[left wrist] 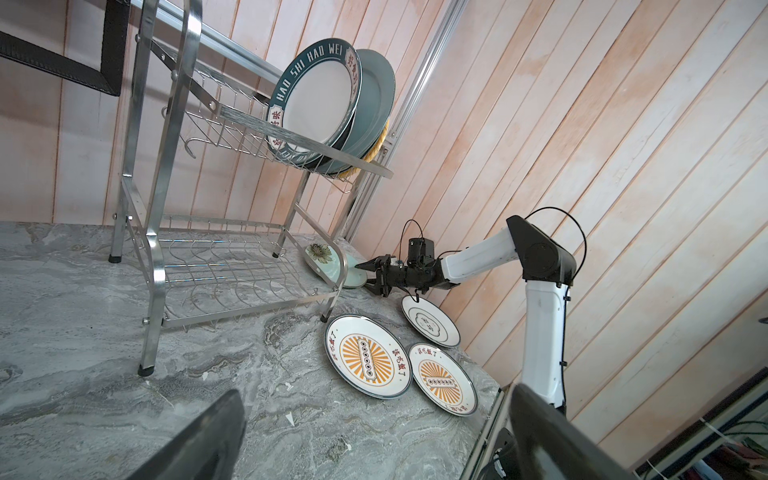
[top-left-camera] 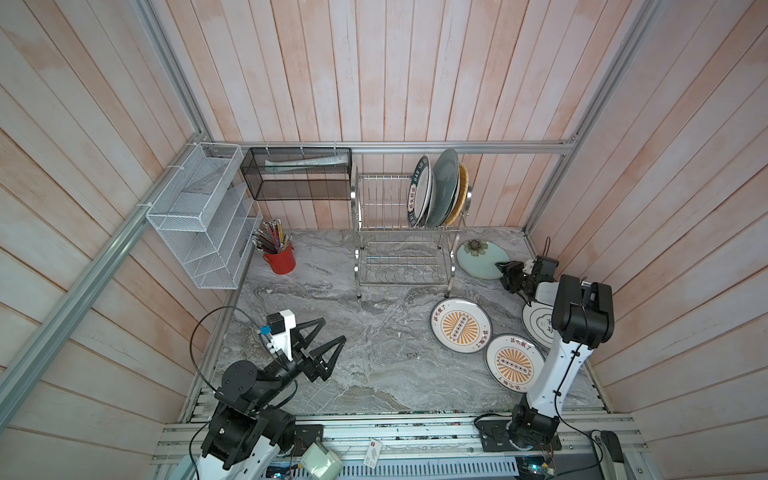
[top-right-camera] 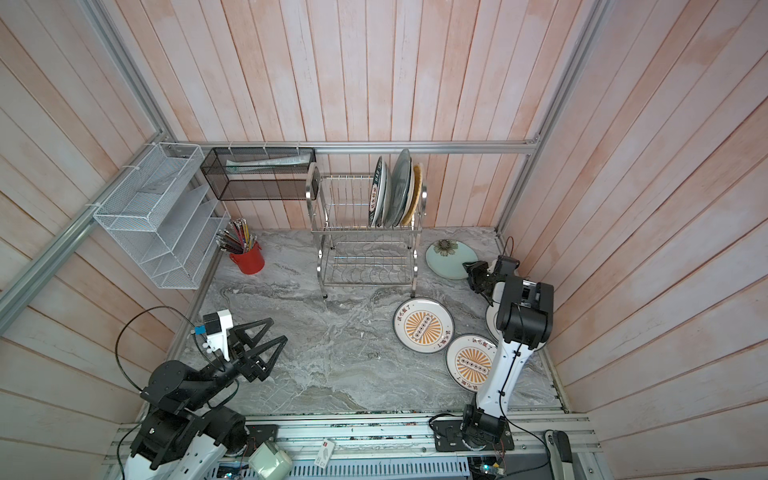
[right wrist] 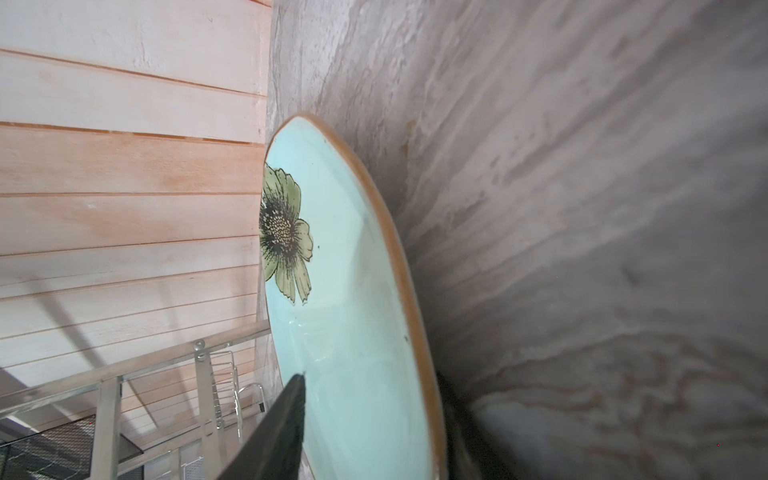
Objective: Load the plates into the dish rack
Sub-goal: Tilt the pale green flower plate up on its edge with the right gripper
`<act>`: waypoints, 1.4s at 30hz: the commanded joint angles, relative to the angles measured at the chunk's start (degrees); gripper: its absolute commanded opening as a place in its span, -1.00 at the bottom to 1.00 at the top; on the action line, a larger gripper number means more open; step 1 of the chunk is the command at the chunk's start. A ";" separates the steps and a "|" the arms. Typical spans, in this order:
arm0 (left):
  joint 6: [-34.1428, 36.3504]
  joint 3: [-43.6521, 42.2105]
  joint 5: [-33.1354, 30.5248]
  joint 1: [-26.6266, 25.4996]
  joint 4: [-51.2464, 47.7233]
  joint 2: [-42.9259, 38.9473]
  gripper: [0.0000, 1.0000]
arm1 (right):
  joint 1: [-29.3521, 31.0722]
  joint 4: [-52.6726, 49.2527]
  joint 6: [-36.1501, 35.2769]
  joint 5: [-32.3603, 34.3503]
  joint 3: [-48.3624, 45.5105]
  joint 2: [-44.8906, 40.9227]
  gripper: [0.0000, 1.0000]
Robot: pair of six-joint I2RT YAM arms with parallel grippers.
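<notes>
Straddling the rim of the mint plate [top-left-camera: 478,257] at the far right corner of the counter [top-left-camera: 332,299], beside the dish rack [top-left-camera: 409,229], the right tool [top-left-camera: 500,275] may or may not be clamped yet, the left tool [top-left-camera: 333,329] gapes idle, while at least three plates [top-left-camera: 444,187] stand racked and four lie unloaded.

- Your dish rack [top-left-camera: 399,229] stands upright at the back of the table, close to the wall: shiny steel wire, two tiers.
- At the right end of its upper tier you have plates on edge, packed close: the lettered-rim plate [top-left-camera: 419,195], the grey-teal plate [top-left-camera: 444,187] and the yellow woven plate [top-left-camera: 463,195].
- Your mint flower plate [top-left-camera: 478,259] sits on the table just beside the rack's right legs.
- Two sunburst plates [top-left-camera: 460,325] [top-left-camera: 514,363] lie flat, face up, before the rack's right end, rims nearly touching.
- The ring-patterned plate [left wrist: 430,320] lies flat near them, toward the right wall.
</notes>
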 commanded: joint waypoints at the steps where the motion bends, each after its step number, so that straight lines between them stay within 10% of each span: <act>1: 0.76 0.99 0.39 0.22 0.15 -0.71 1.00 | -0.22 -1.45 1.89 -0.30 -0.39 3.36 -0.07; 21: 0.68 0.99 -0.93 0.23 -0.16 -2.04 1.00 | -0.26 1.04 5.27 -2.69 0.03 5.12 -1.00; 42: 0.01 0.72 -3.00 0.24 -0.08 -1.48 1.00 | -2.34 -16.69 1.06 9.42 -23.17 -42.59 -1.00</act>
